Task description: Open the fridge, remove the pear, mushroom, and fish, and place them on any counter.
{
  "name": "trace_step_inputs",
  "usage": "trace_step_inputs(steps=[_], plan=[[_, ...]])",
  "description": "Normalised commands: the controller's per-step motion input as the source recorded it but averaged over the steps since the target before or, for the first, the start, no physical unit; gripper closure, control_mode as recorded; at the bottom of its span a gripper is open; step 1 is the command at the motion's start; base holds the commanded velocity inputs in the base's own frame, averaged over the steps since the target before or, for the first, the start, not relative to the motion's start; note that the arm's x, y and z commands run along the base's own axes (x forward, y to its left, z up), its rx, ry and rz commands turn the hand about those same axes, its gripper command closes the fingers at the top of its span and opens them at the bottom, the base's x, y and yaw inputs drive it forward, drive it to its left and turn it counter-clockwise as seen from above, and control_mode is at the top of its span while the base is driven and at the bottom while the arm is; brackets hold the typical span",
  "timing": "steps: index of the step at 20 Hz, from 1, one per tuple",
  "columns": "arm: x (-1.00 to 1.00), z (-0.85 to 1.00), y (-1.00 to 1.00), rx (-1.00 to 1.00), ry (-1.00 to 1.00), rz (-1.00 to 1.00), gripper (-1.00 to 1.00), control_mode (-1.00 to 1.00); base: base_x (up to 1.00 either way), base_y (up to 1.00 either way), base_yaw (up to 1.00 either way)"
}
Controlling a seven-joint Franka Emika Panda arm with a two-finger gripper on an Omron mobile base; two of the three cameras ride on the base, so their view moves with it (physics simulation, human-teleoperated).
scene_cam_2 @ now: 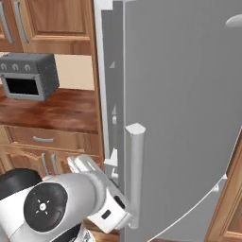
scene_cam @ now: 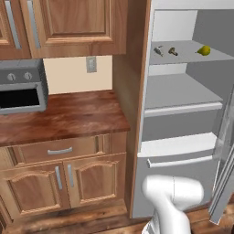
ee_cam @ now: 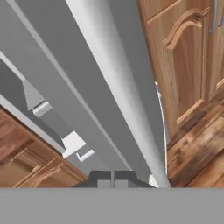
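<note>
The fridge (scene_cam: 183,114) stands with its door (scene_cam_2: 189,118) only partly open, so the grey-white shelves inside face the room. That leaves the upper shelf (scene_cam: 187,57) in view, but the door has to come further out: the first step of the task looks still under way, and the food has yet to be taken.

To the left of the fridge runs the table (scene_cam: 68,116), dark reddish-brown and glossy, above light wooden cabinets (scene_cam: 64,178). A small grey toaster oven (scene_cam: 20,89) sits at its left end; the stretch nearest the fridge is bare and would likely serve as the drop-off spot.

The vertical silver handle (scene_cam_2: 134,175) runs down the outer face of the door. The claw (ee_cam: 111,183) is beside its lower part, and in the hand view its two dark tips meet at the bottom with no gap and nothing between them, so it is closed and empty, the handle passing just to one side.

On the upper shelf the yellow-green pear (scene_cam: 204,50) lies towards the right. The brown mushroom (scene_cam: 172,51) sits left of it, well apart, and the slender silvery fish (scene_cam: 158,50) lies just beside the mushroom, furthest left. All three are still inside and untouched.
</note>
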Motion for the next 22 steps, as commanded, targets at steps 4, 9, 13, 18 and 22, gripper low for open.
trace_step_inputs(steps=[4, 9, 13, 18, 22], plan=[[0.09, 0.34, 0.73, -0.08, 0.01, -0.2, 1.0, -1.0, 0.0, 0.0, 0.0], [0.06, 0.33, 0.74, -0.03, 0.35, -0.31, 1.0, -1.0, 0.0, 0.0, 0.0], [0.67, 0.01, 0.01, 0.0, 0.36, -0.32, 1.0, -1.0, 0.0, 0.0, 0.0], [0.49, -0.12, -0.46, -0.01, 0.05, -0.19, 1.0, -1.0, 0.0, 0.0, 0.0], [0.59, -0.18, 0.0, -0.15, -0.03, -0.13, 1.0, -1.0, 0.0, 0.0, 0.0]])
